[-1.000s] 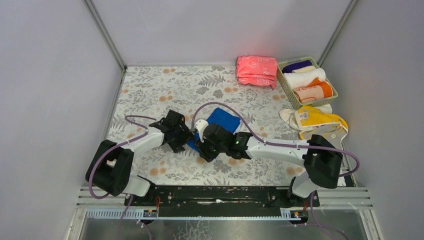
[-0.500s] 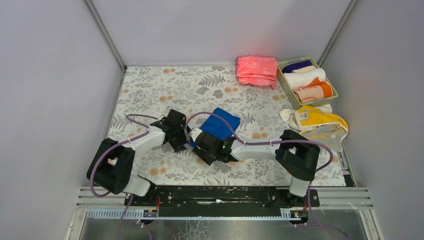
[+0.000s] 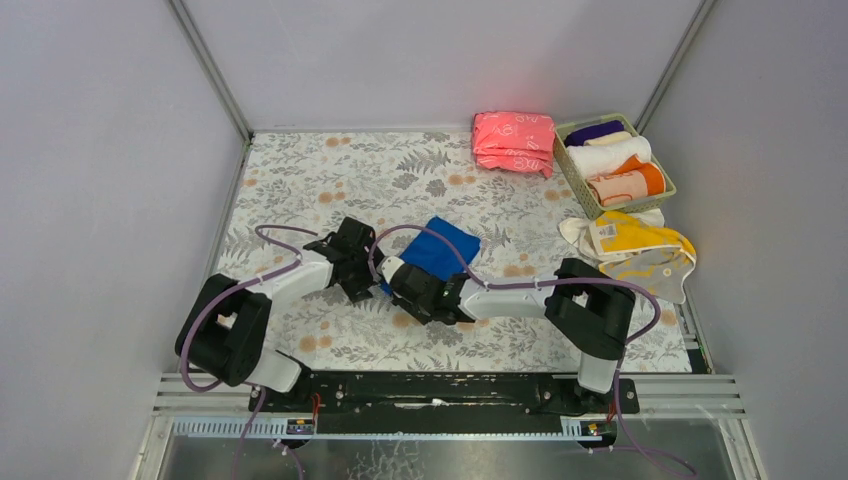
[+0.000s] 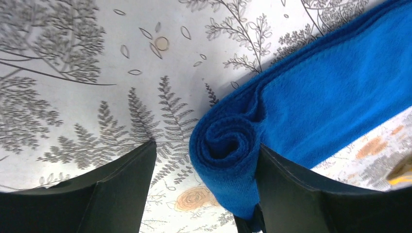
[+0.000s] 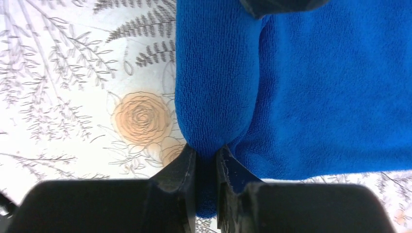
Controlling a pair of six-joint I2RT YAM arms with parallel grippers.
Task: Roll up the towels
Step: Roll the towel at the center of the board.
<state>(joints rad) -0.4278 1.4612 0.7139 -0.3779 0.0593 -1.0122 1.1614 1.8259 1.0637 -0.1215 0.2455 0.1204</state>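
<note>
The royal blue towel [image 3: 447,247] lies on the floral table cover, its near-left end rolled into a tight coil [image 4: 228,145]. My right gripper [image 5: 206,153] is shut on the end of this roll [image 5: 214,97], and it shows in the top view [image 3: 398,282] too. My left gripper [image 4: 206,145] is open around the other end of the roll, which touches only the right finger [image 4: 301,194]; it sits just left of the towel [image 3: 362,272]. A yellow towel [image 3: 640,240] and a cream one [image 3: 578,232] lie loose at the right.
A folded pink stack [image 3: 513,142] lies at the back right. Beside it, a green basket [image 3: 572,172] holds rolled white, orange and dark towels. Grey walls enclose the table on three sides. The right arm's cable loops over the blue towel.
My right arm has swung left, its elbow drawing in, and its gripper has come down and closed on the roll. The left gripper has barely moved.
</note>
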